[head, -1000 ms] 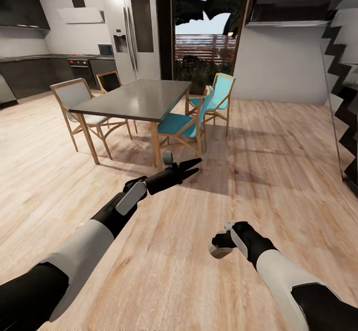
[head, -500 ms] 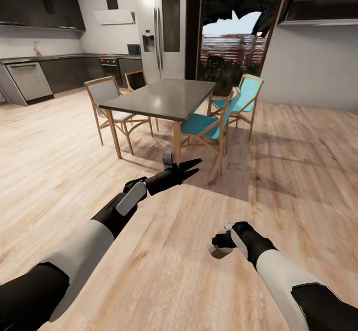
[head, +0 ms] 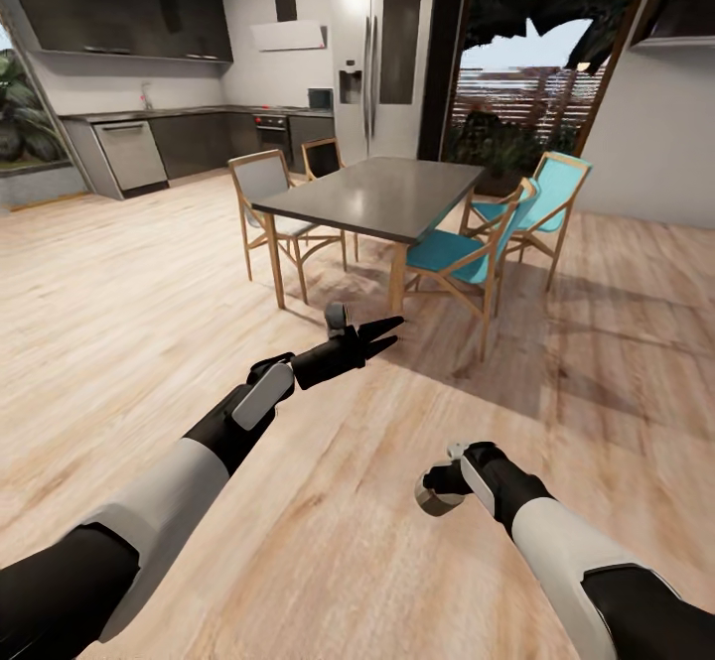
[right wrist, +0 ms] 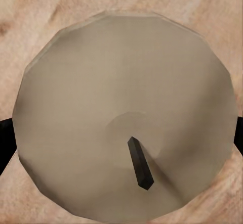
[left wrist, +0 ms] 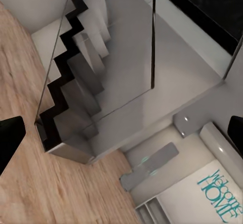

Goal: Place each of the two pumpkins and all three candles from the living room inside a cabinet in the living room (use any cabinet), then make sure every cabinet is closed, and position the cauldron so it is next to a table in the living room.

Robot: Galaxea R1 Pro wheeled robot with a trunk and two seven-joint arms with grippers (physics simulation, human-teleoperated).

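Right gripper (head: 437, 497) is clamped on a grey-beige candle (head: 434, 502), fingers shut vs. its sides, held low over the wood floor (head: 119, 323); wrist cam shows the candle top (right wrist: 124, 118) w/ dark wick (right wrist: 140, 164). Left gripper (head: 382, 330) reaches fwd w/ fingers spread, nothing held. Dark dining table (head: 382, 198) w/ chairs ahead; staircase (left wrist: 76, 97) in left wrist cam.

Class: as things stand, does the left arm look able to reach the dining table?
Probably not. The left end effector hangs open over bare floor, with the dining table well beyond it; the robot would likely have to roll closer first.
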